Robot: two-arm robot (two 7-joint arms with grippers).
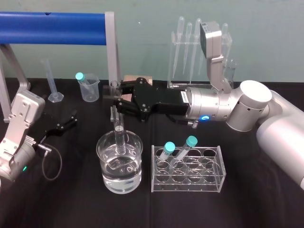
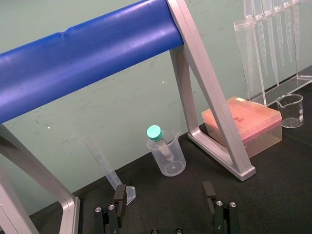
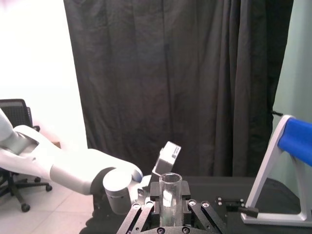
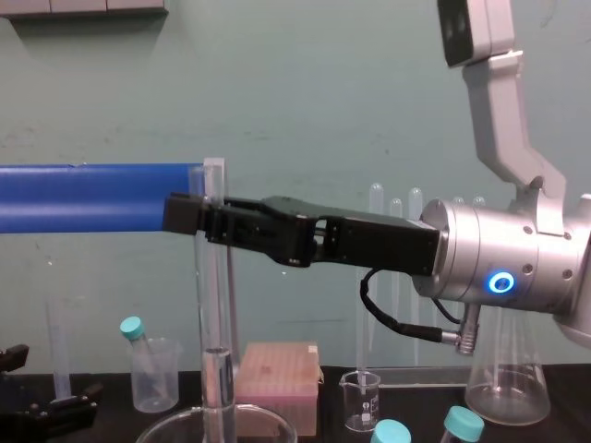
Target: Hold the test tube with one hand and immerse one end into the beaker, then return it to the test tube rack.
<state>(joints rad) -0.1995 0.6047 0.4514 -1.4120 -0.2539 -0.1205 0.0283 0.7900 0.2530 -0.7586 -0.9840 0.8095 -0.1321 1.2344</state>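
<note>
My right gripper (image 1: 115, 102) reaches leftward from its silver arm and is shut on the upper part of the test tube (image 1: 118, 133). The clear tube stands upright, and its lower end dips into the water in the wide glass beaker (image 1: 102, 154). Seen from the chest, the test tube (image 4: 214, 314) hangs straight down from the right gripper (image 4: 211, 220) into the beaker rim (image 4: 166, 426). In the right wrist view the tube's open top (image 3: 170, 187) sits between the fingers. The clear test tube rack (image 1: 216, 167) stands right of the beaker. My left gripper (image 1: 66, 124) rests open at the left.
Two teal-capped tubes (image 1: 167, 151) lean in the rack. A plastic cup (image 1: 89, 88), a graduated cylinder (image 1: 53, 85) and a blue bar frame (image 1: 52, 27) stand at the back left. A pipette stand (image 1: 192, 47), a pink box (image 4: 277, 374) and a small glass beaker (image 4: 360, 401) stand behind.
</note>
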